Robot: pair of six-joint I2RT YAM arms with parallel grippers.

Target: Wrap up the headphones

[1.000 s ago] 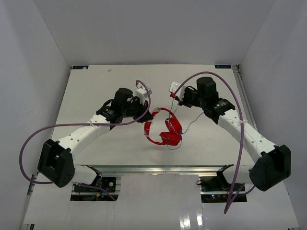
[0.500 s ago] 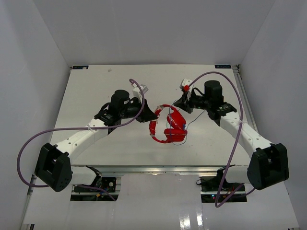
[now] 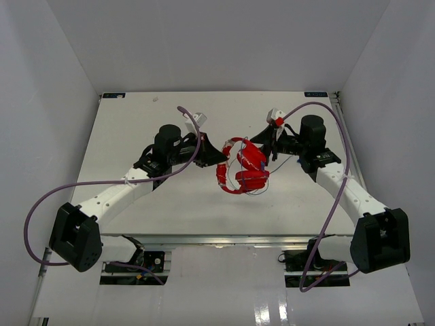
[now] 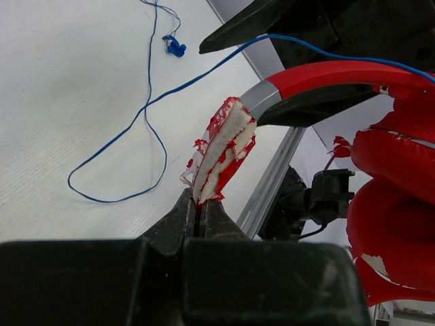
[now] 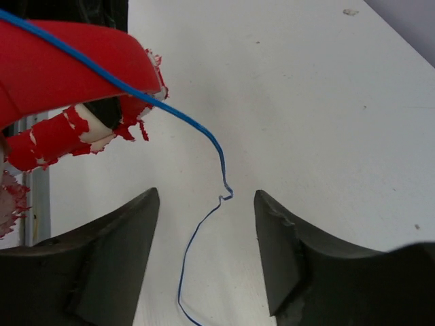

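From above, the headphones [image 3: 243, 170] hang over the middle of the table [image 3: 136, 122], between the left gripper [image 3: 216, 157] and the right gripper [image 3: 264, 146]. The right one's fingers are too small here to judge.

In the left wrist view, the left gripper [image 4: 202, 207] is clamped on the frayed red-and-white padding [image 4: 221, 153] near the middle of the headband [image 4: 326, 71]. That hold is thin. A sideways tug could tear the padding or let the headphones drop. The cable [image 4: 145, 112] crosses the headband and trails in a slack loop on the table to the plug [image 4: 175, 46], so it could snag or slide off.

In the right wrist view, the right gripper [image 5: 206, 204] has its fingers apart. The cable falls between them, apparently untouched. If they close off the line, they would miss it and the turn would go loose.
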